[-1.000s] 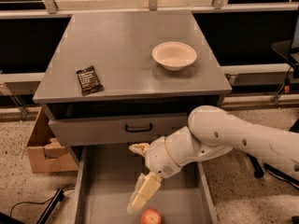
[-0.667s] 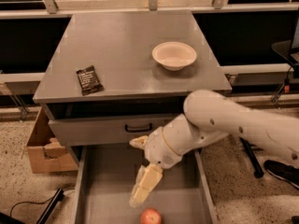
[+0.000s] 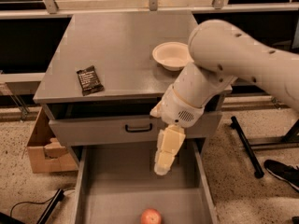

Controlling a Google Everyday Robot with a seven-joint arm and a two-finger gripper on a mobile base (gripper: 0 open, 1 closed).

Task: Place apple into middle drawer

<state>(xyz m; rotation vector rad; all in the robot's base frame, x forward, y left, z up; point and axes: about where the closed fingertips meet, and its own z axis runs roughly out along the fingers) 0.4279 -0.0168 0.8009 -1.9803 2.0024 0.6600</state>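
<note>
The apple [image 3: 151, 216], small, round and red-orange, lies on the floor of the open middle drawer [image 3: 121, 181], near its front edge at the bottom of the camera view. The drawer is a wide grey box pulled out below the cabinet. My gripper [image 3: 163, 164] hangs over the drawer, pointing down, well above and behind the apple, and holds nothing. The white arm reaches in from the upper right and hides part of the cabinet front.
A grey cabinet top [image 3: 121, 50] carries a white bowl [image 3: 171, 55] and a dark snack packet [image 3: 89, 80]. A shut drawer front with a black handle [image 3: 138, 128] sits above the open drawer. A cardboard box [image 3: 46, 148] stands at the left, a chair base [image 3: 257, 148] at the right.
The arm has risen and drawn back up toward the cabinet, away from the apple. The apple stays on the drawer floor.
</note>
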